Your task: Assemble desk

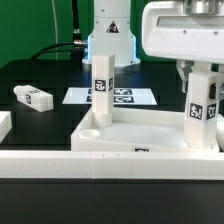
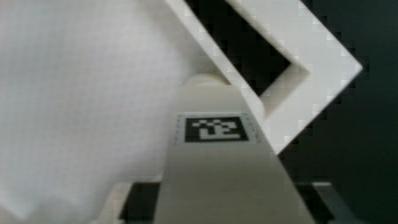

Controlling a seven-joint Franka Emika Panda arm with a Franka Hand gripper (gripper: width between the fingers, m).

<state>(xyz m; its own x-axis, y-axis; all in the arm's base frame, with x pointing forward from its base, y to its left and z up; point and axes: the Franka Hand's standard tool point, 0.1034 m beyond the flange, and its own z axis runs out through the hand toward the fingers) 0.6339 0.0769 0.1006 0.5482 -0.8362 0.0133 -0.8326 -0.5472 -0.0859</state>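
The white desk tabletop (image 1: 150,128) lies rim-up in the middle of the table. One square leg (image 1: 101,92) stands upright in its corner socket on the exterior view's left. My gripper (image 1: 203,76) is shut on a second tagged leg (image 1: 203,110) and holds it upright over the corner on the exterior view's right; its lower end is hidden behind the rim. In the wrist view the held leg (image 2: 221,160) runs between my fingers (image 2: 150,200), its end at the tabletop's rim (image 2: 294,75). A third leg (image 1: 32,97) lies loose on the exterior view's left.
The marker board (image 1: 130,97) lies flat behind the tabletop. A long white rail (image 1: 60,165) runs along the front. Another white part (image 1: 4,126) shows at the exterior view's left edge. The robot base (image 1: 108,35) stands at the back.
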